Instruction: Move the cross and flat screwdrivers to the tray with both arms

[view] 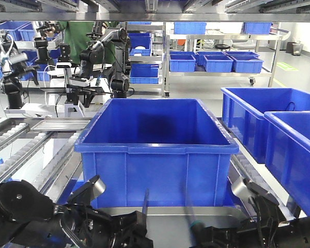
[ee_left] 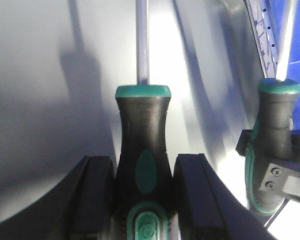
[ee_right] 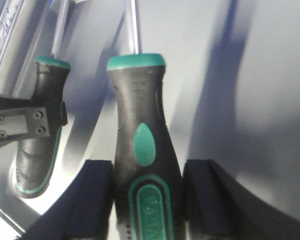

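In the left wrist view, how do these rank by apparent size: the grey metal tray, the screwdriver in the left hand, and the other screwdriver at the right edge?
1. Grey brushed-metal tray, filling the background.
2. Black-and-green screwdriver between the left hand fingers.
3. Second black-and-green screwdriver; it looks smaller, but it is farther and partly cut off, so this is unsure.

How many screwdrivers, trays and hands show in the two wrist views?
Screwdrivers: 2, left one, right one
Trays: 1, the metal tray
Hands: 2, left hand, right hand, each gripping a handle
Total: 5
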Controlling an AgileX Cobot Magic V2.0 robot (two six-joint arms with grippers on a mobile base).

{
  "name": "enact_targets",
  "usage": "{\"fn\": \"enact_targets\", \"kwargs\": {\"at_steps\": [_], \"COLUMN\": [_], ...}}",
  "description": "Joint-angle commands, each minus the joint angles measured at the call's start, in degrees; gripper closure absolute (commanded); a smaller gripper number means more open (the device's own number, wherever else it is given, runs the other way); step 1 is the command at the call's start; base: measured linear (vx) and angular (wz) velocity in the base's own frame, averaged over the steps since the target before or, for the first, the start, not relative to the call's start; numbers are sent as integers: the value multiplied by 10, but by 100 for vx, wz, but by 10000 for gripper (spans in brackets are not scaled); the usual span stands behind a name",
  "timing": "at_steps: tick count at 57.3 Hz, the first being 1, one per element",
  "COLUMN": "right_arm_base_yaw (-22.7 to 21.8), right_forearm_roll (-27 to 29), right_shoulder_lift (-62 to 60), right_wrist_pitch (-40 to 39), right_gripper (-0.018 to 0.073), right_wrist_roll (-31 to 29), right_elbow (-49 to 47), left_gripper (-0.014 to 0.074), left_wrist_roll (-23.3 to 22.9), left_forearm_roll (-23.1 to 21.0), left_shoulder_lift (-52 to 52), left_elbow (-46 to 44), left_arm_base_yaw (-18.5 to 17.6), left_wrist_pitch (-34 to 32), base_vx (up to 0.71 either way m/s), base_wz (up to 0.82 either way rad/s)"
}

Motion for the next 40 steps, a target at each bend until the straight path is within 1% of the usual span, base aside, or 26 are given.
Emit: {"fn": "enact_targets", "kwargs": {"at_steps": [1,5,11,19,22,25,29,31,32,33,34,36,37,40], "right_arm_base_yaw": [0,0,0,0,0,0,0,0,0,0,0,0,0,0], "right_forearm_roll": [24,24,24,24,24,23,23,23,23,20,18,7,4,-10], "right_shoulder_lift": [-15,-15,-15,-19,-25,-31,-44,-52,-58,-64,-69,-85,-91,-119], "right_wrist_pitch": [-15,-15,-14,-14,-18,-19,-20,-18,-17,-16,-15,-15,-15,-16], "right_gripper": [43,1,-13,8,38,92,224,310,367,426,467,576,575,574], "right_wrist_roll": [-6,-13,-26,-26,-26,-26,-26,-26,-26,-26,-27,-29,-30,-30], "right_elbow": [-15,-15,-15,-15,-15,-15,-15,-15,-15,-15,-15,-15,-15,-15], "left_gripper": [169,114,76,78,95,143,256,333,384,419,473,577,607,606], "left_wrist_roll": [19,35,44,44,44,44,43,43,43,44,45,50,54,51], "left_forearm_roll": [-29,-29,-29,-28,-28,-23,0,12,18,29,39,79,91,143], "left_shoulder_lift": [-23,-23,-23,-29,-34,-41,-57,-67,-71,-79,-84,-101,-110,-136], "left_elbow": [-19,-19,-20,-20,-20,-20,-20,-20,-20,-20,-20,-19,-19,-18], "left_arm_base_yaw": [-3,-3,-2,-1,0,4,10,11,11,11,11,7,6,3], "left_wrist_pitch": [5,14,16,16,15,18,25,36,42,51,57,70,72,73], "base_vx": [0,0,0,0,0,0,0,0,0,0,0,0,0,0], "base_wz": [0,0,0,0,0,0,0,0,0,0,0,0,0,0]}}
